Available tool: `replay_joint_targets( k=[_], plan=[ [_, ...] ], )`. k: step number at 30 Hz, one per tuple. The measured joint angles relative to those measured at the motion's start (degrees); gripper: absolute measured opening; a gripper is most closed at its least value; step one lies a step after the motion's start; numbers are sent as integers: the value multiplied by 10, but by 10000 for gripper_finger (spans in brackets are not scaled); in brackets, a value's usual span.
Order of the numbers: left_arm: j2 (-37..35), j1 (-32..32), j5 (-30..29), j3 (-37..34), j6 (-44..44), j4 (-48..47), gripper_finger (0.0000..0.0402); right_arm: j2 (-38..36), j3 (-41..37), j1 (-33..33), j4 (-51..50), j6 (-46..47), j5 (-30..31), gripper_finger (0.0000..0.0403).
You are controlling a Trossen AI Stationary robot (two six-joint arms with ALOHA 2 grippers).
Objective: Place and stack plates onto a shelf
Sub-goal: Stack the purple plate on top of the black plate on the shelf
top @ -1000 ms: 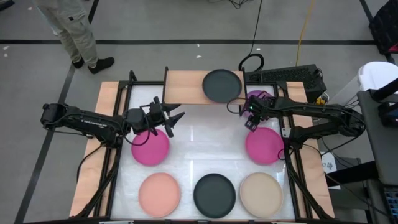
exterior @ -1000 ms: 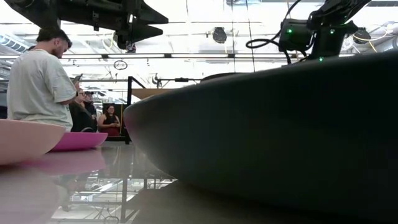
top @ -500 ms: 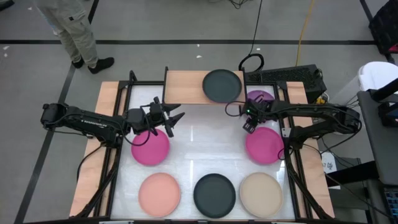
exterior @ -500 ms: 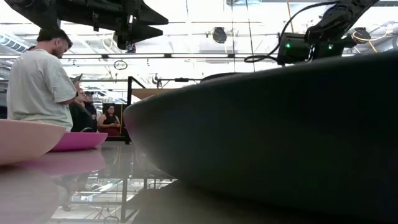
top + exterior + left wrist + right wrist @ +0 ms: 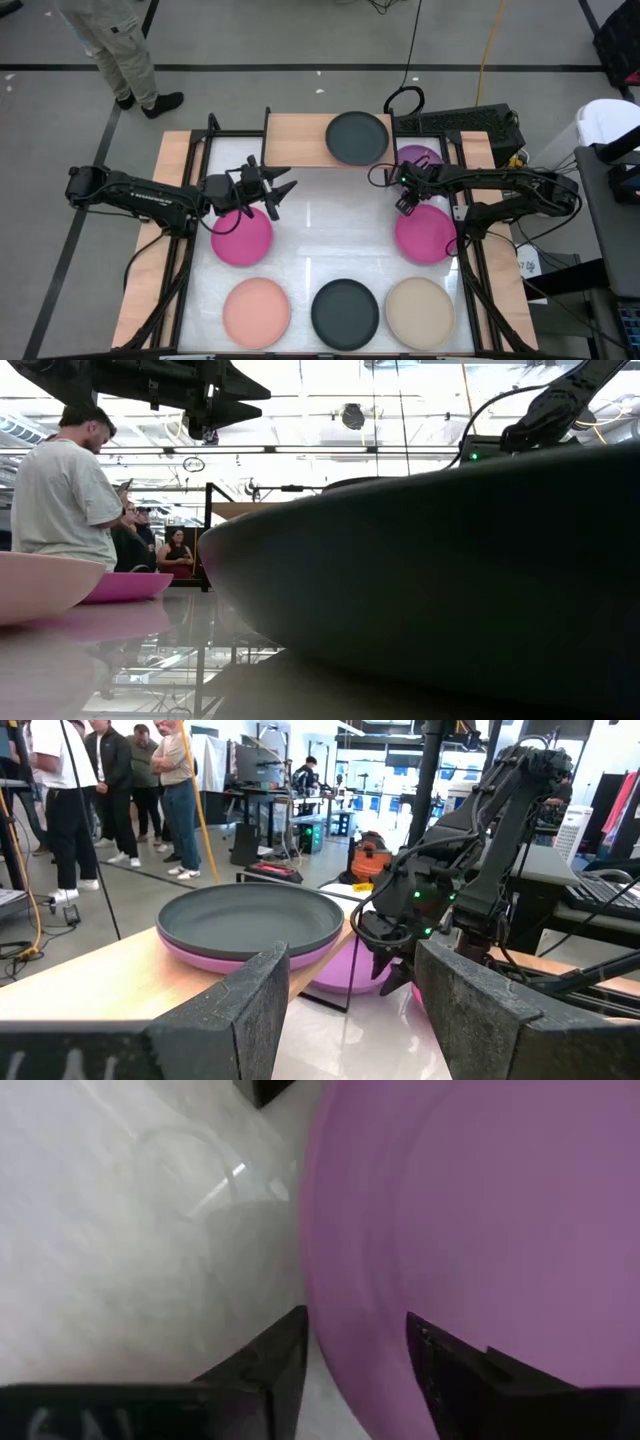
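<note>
The light-wood shelf [image 5: 297, 140] stands at the table's far edge and bears a dark grey plate [image 5: 357, 137] stacked on a pinkish one [image 5: 200, 952]. A purple plate [image 5: 420, 156] lies just right of the shelf. Two magenta plates [image 5: 241, 237] [image 5: 428, 236] lie mid-table. Salmon [image 5: 256, 312], dark grey [image 5: 345, 313] and beige [image 5: 420, 312] plates line the near edge. My left gripper [image 5: 277, 190] hovers open by the left magenta plate. My right gripper [image 5: 407, 204] is open and points down, its fingers either side of the purple plate's near rim [image 5: 318, 1280]. My right gripper comes from above with one finger [image 5: 268, 1365] outside the purple plate's rim and the other [image 5: 450, 1380] over its inside. Whether either finger touches the plate I cannot tell. The plate lies flat on the table.
The near dark grey plate [image 5: 450, 580] fills most of the low view. Black frame rails [image 5: 200, 160] run along the table's sides, and a keyboard [image 5: 455, 122] lies behind the right arm. People stand in the room beyond. Bare white tabletop [image 5: 330, 225] lies between the magenta plates.
My right gripper has come down and a little toward the table's near edge, onto the purple plate's rim. The plates have stayed where they were.
</note>
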Motion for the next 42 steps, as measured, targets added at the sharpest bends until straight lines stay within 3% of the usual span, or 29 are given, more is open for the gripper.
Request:
replay_joint_targets(
  k=[10,17,30,36,42],
  plan=[
    [0,0,0,0,-3,0,220,-2,0,-2,8,5,9,12],
    [0,0,0,0,-7,-5,220,-43,0,-1,3,30,24,6],
    [0,0,0,0,-9,-9,220,-244,47,-2,-47,44,95,0],
    [0,0,0,0,-11,-8,220,-273,98,2,44,-58,101,0],
    [0,0,0,0,-14,-8,220,-236,164,35,166,-177,28,0]
  ],
)
